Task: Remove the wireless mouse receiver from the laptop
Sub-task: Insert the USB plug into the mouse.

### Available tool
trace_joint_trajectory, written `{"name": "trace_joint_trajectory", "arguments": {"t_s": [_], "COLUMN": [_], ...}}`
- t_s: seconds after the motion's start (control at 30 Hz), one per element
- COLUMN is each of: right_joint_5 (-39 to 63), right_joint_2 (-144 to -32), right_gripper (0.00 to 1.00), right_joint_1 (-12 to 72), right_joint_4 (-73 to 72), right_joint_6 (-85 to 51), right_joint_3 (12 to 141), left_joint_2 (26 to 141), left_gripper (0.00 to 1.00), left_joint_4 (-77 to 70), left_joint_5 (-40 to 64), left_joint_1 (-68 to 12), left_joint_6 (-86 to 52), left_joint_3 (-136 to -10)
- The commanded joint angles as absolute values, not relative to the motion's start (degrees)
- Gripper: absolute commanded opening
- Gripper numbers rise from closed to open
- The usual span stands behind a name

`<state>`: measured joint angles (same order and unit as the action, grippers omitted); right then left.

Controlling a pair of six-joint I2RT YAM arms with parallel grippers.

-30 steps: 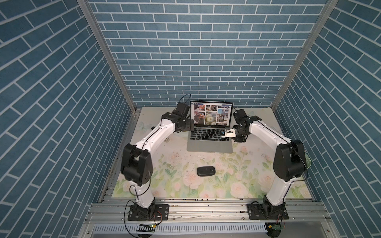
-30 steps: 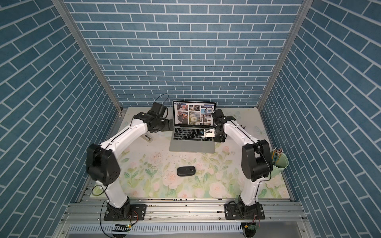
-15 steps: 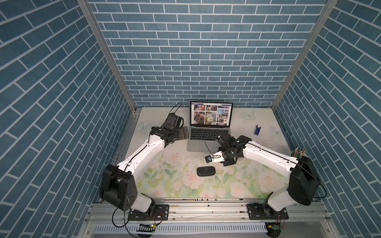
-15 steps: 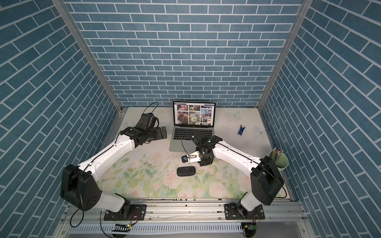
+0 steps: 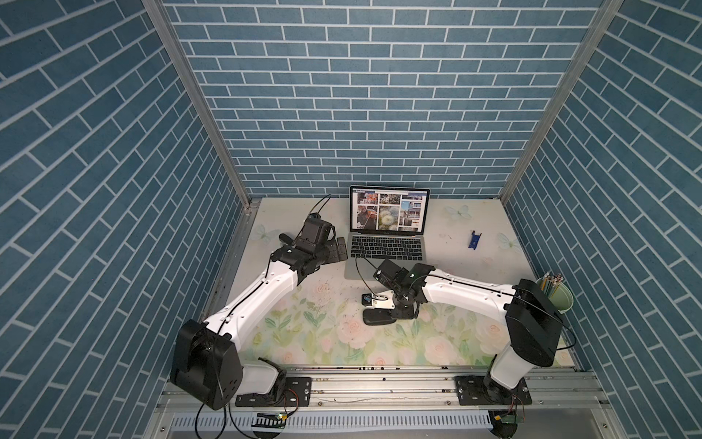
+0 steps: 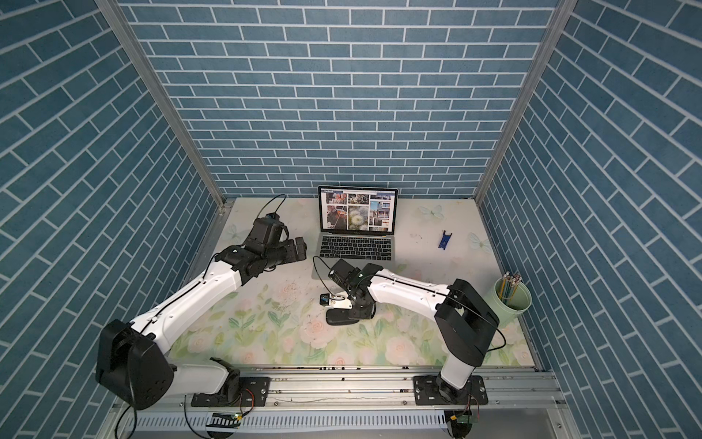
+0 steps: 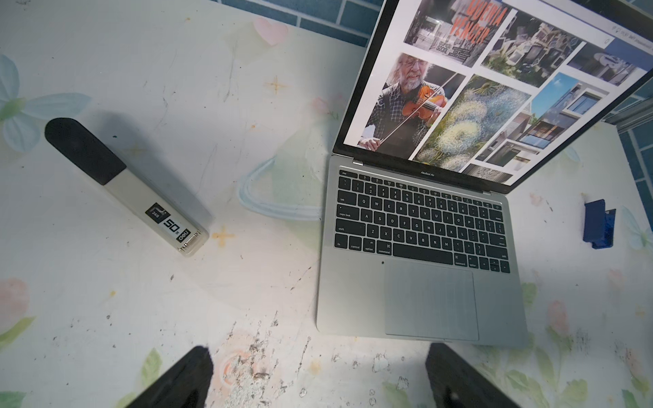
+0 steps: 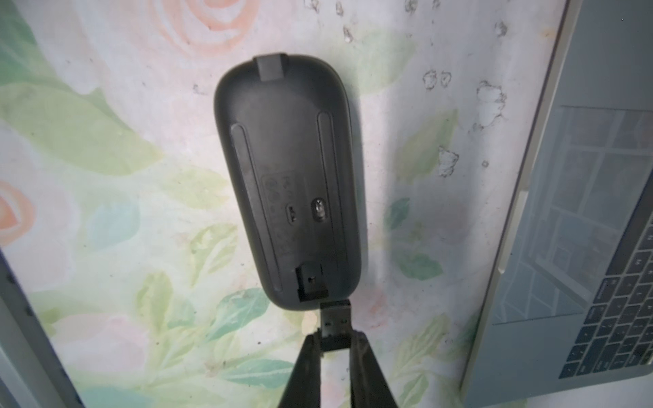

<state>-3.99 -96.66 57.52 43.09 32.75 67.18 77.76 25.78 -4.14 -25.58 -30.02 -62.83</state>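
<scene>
**Current step.** The receiver (image 8: 334, 319) is clear of the laptop (image 5: 385, 249). It hangs above the tabletop (image 5: 326, 342) in front of the laptop's front edge, near the middle of that edge. No part of it touches the laptop. The pull-out itself therefore appears complete, and the step in hand is judged to be carrying the receiver away and depositing it.

**Right end effector.** The right end effector (image 8: 334, 339) is closed on the black cap of the receiver and pinches it from both sides. The metal plug projects beyond the fingertips (image 8: 357, 341).

**Left end effector.** The left end effector (image 7: 323, 371) is spread wide and holds nothing. It hovers over bare tabletop at the laptop's left side, apart from the casing.

**Other items.** A black mouse (image 8: 289, 176) lies belly-up on the tabletop in front of the laptop. Its underside shows an open rectangular recess (image 8: 311, 279). The plug points toward that recess and stops just short of it.

**Next move (assessment).**
- The recess is the likely storage bay. The plug needs squaring to it, then a short, straight push.
- The mouse lies loose and may slide under the push, so apply light force.
- Release only once the receiver is seated or resting flat.
- The left end effector is free to steady the mouse if required.
</scene>
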Motion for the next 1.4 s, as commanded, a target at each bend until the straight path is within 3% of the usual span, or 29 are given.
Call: {"name": "trace_joint_trajectory", "arguments": {"t_s": [0.0, 0.27, 0.5, 1.37], "right_joint_5": [-5.71, -5.69, -4.90, -2.83], "right_joint_2": [-96.52, -96.10, -93.64, -96.57], "right_gripper": [0.00, 0.00, 0.00, 0.00], "right_joint_1": [58.27, 58.70, 58.62, 57.65], "right_joint_4": [42.41, 41.50, 39.96, 39.80], "right_joint_6": [26.90, 27.24, 35.71, 40.69], "right_joint_3": [67.78, 65.83, 61.88, 64.11], "left_joint_2": [77.64, 78.32, 78.70, 79.74], "left_gripper": [1.00, 1.00, 1.00, 1.00], "left_joint_4": [24.35, 24.26, 24.34, 25.05], "left_joint_5": [-4.04, -4.06, -3.78, -3.73], "left_joint_1": [-25.80, -25.82, -25.79, -25.84], "left_joint_6": [-29.61, -29.02, -29.24, -28.94], "left_joint_3": [-62.47, -62.95, -62.84, -63.81]}}
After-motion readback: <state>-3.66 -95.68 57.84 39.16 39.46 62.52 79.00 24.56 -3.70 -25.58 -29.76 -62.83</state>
